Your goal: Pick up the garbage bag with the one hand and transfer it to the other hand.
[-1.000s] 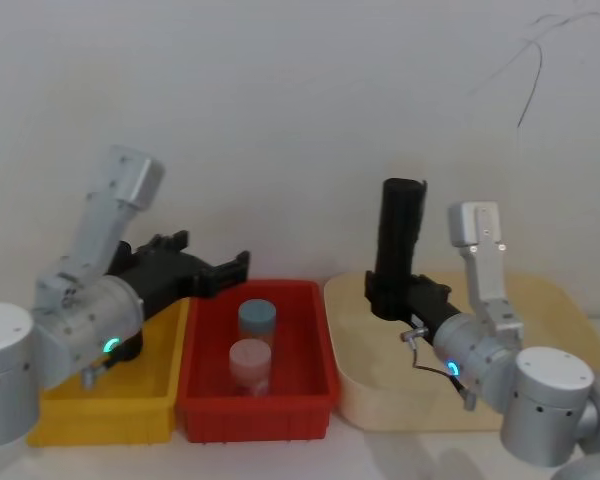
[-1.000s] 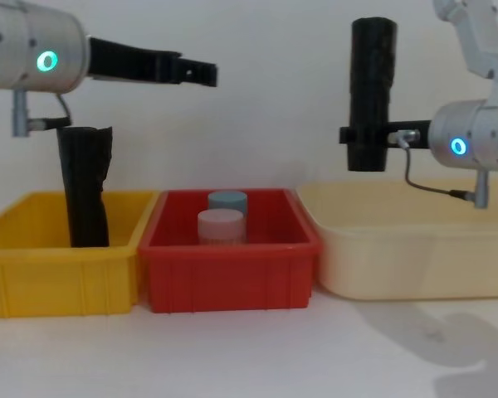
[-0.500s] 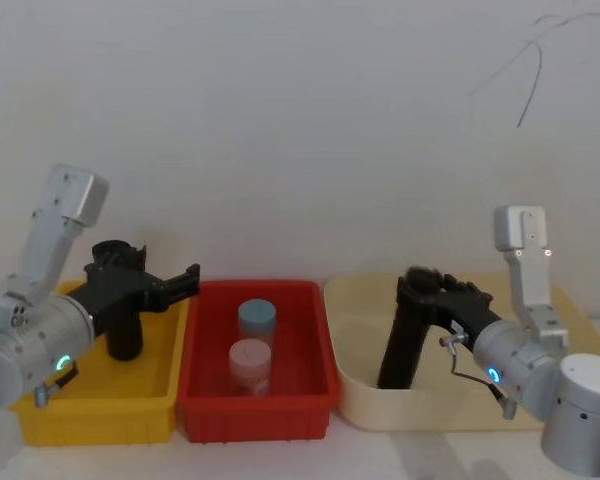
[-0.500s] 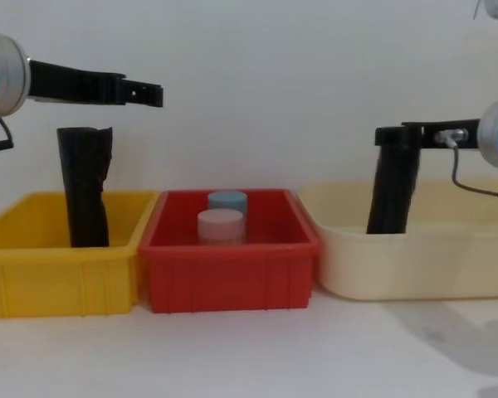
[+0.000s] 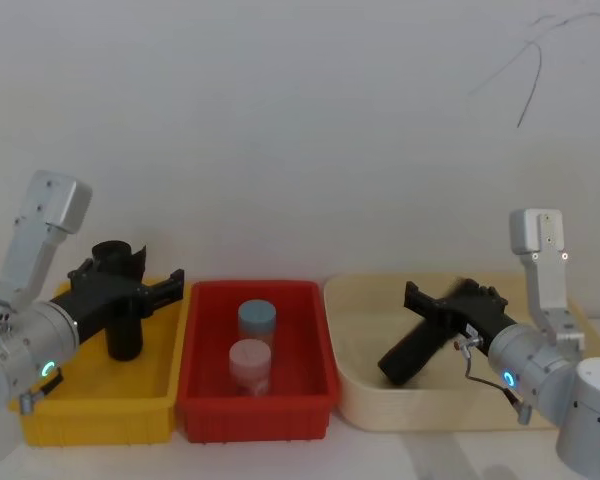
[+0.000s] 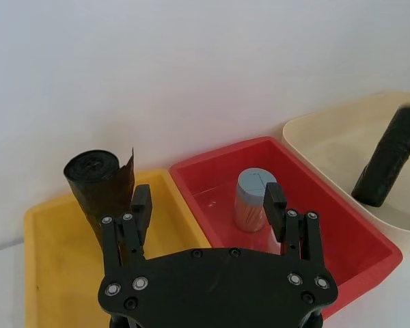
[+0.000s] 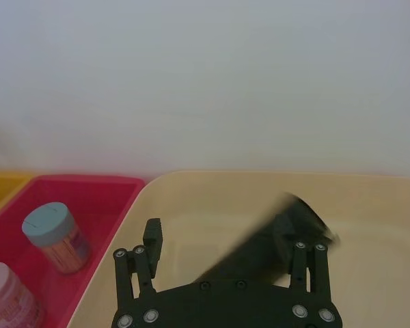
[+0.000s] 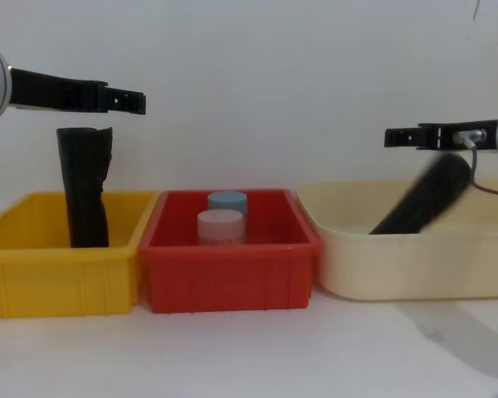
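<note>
Jaws of the right gripper [image 7: 219,229] stand wide apart and clamp nothing. The garbage bag [image 8: 423,199] slants between and just below the two fingers, and whether it brushes either one cannot be told. This smooth black roll is steeply tilted inside the cream tub [image 8: 382,257]. Its lower end is down on the tub floor toward the red bin, and its upper end leans up toward the robot's right, close under the gripper. From the head view the bag [image 5: 415,352] lies crosswise to the right gripper [image 5: 445,300], whose arm shows a blue ring light.

Next to the tub sits the red bin [image 5: 315,345], holding a blue-lidded jar [image 5: 257,320] and a pink-lidded jar [image 5: 250,362], both upright.

Beyond it, the yellow bin [image 8: 33,274] holds a second black roll [image 8: 83,191], upright, slightly bent and ragged at the top. The left gripper [image 6: 206,205], on the arm with the green light, hangs over the yellow bin just above that roll with its fingers spread and holding nothing.
</note>
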